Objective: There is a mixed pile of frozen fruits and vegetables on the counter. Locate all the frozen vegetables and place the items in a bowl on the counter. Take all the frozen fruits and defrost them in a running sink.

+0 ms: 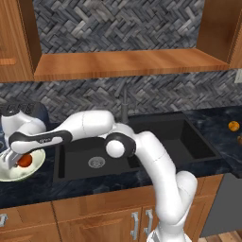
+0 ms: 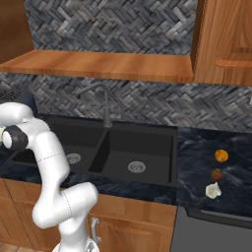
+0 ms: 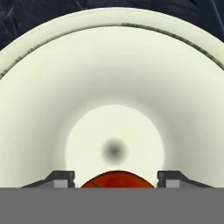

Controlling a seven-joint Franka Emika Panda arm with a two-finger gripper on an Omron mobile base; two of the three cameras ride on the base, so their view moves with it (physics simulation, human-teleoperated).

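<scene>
one red tomato (image 1: pixel 24 160) sits clamped between the gripper (image 1: pixel 19 159) fingers, hanging just over the middle of the bowl (image 1: pixel 33 171) on the counter (image 1: pixel 94 185) left of the sink (image 1: pixel 156 142). released from above, it could bounce or roll over the shallow rim and end up on the stone.

Bowl: wide cream-white bowl (image 3: pixel 113 87), floor bare below the jaws.
Between jaws: red-orange tomato-like ball (image 3: pixel 117 179) fills the gap.
</scene>
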